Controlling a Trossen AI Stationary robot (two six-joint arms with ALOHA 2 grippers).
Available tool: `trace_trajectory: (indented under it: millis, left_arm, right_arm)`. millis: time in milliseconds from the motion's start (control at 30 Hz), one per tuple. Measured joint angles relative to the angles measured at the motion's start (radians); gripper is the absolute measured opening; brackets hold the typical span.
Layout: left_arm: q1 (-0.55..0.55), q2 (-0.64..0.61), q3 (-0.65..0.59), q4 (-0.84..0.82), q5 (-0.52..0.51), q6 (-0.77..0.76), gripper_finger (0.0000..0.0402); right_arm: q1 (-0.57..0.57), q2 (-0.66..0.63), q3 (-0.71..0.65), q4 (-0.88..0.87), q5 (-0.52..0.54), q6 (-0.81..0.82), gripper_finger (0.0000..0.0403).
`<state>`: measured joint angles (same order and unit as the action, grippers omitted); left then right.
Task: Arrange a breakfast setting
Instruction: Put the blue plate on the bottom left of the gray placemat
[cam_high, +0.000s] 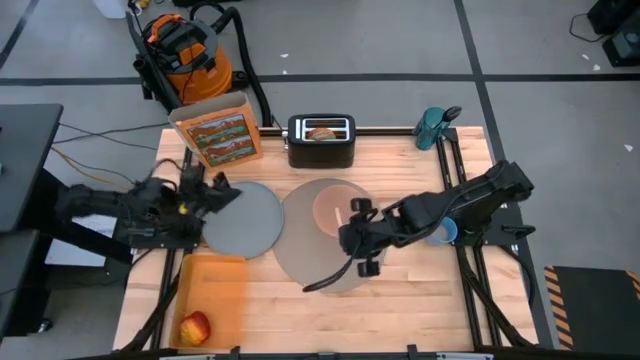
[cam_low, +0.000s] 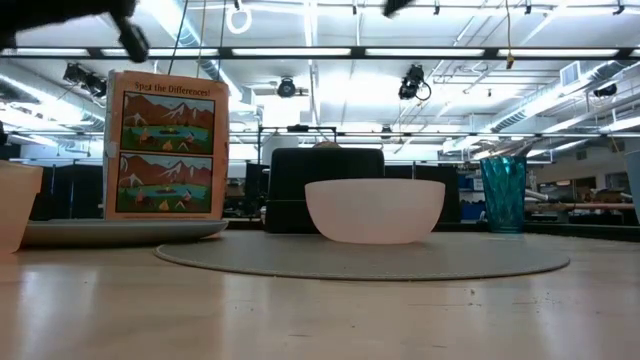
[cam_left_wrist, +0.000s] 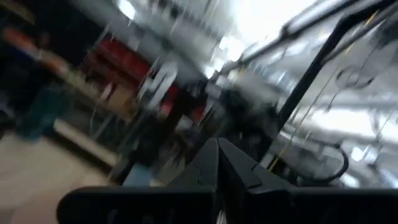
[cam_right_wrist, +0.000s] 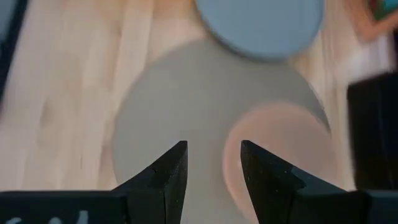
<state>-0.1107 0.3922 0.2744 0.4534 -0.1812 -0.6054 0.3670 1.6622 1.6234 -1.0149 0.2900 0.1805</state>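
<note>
Two grippers over a half-laid breakfast table: mine, the right gripper (cam_right_wrist: 212, 163), hovers above the taupe mat (cam_high: 300, 240).

My fingers stand partly apart, holding nothing. Just beyond them sits the pink bowl (cam_high: 333, 211) on the mat; the grey plate (cam_high: 243, 220) lies beside the mat, the apple (cam_high: 195, 326) at the near-left corner. Best, I judge: draw away to the right, jaws clear of the bowl's rim. The left gripper (cam_high: 215, 193), pinched closed and empty, moves fast, high above the plate's edge.

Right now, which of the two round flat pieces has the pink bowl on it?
The taupe mat, the larger disc at table centre, carries the pink bowl. The grey plate beside it is bare.
</note>
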Motion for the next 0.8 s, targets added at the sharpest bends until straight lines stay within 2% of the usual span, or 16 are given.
trace_trajectory:
  millis: [133, 300, 400, 533, 667, 800]
  left_arm:
    - [-0.098, 0.275, 0.185, -0.219, -0.081, -0.021, 0.0006]
    - [-0.206, 0.583, 0.414, -0.571, -0.142, -0.206, 0.0006]
    - [-0.252, 0.74, 0.555, -0.809, -0.178, -0.313, 0.0006]
    - [-0.256, 0.932, 0.721, -1.103, -0.181, -0.421, 0.0006]
    - [-0.224, 1.086, 0.794, -1.191, -0.18, -0.438, 0.002]
    - [-0.179, 1.206, 0.806, -1.218, -0.088, -0.439, 0.0053]
  right_arm:
    - [-0.026, -0.055, 0.0, -0.144, -0.013, 0.005, 0.0156]
    - [-0.031, -0.141, 0.0, -0.307, -0.012, 0.033, 0.0156]
    - [-0.025, -0.196, 0.0, -0.354, 0.003, 0.034, 0.0156]
    - [-0.02, -0.264, 0.0, -0.353, 0.04, 0.021, 0.0156]
    - [-0.021, -0.304, 0.0, -0.34, 0.124, -0.033, 0.0156]
    - [-0.02, -0.327, 0.0, -0.334, 0.161, -0.097, 0.0155]
